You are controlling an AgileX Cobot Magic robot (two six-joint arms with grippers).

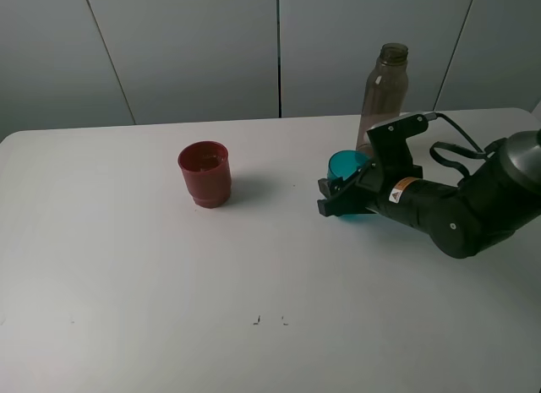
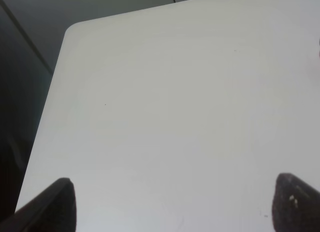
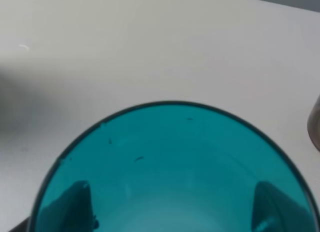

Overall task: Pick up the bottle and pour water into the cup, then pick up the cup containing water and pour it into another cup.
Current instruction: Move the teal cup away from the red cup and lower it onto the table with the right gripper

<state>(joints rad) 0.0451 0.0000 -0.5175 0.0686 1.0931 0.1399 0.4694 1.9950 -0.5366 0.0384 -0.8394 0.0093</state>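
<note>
The white surface (image 1: pixel 127 283) is carrying everything here, and at its left side the left pincer (image 2: pixel 172 204) is hanging over bare tabletop near a rounded corner, its two dark fingertips (image 2: pixel 55 204) standing wide apart with nothing between them; it is not showing in the high view.

Moving rightward, the opaque red-brown plastic cup with a stepped, narrower base (image 1: pixel 204 173) is standing upright a little left of centre, mouth up, apart from everything else.

Further right, the teal-blue translucent plastic tumbler with straight smooth sides (image 1: pixel 345 166) is sitting upright, well apart from the red cup. The right pincer (image 1: pixel 338 199) is clamping it: the wrist view is showing the tumbler's open rim (image 3: pixel 170 105) from above with a dark finger (image 3: pixel 67 207) pressing against the wall on each side, seen through the teal plastic. The black arm behind it is reaching in from the right edge.

Just behind the tumbler, toward the back wall, the tall smoky grey-brown translucent plastic bottle with a narrow uncapped neck (image 1: pixel 385 89) is standing upright, untouched.
</note>
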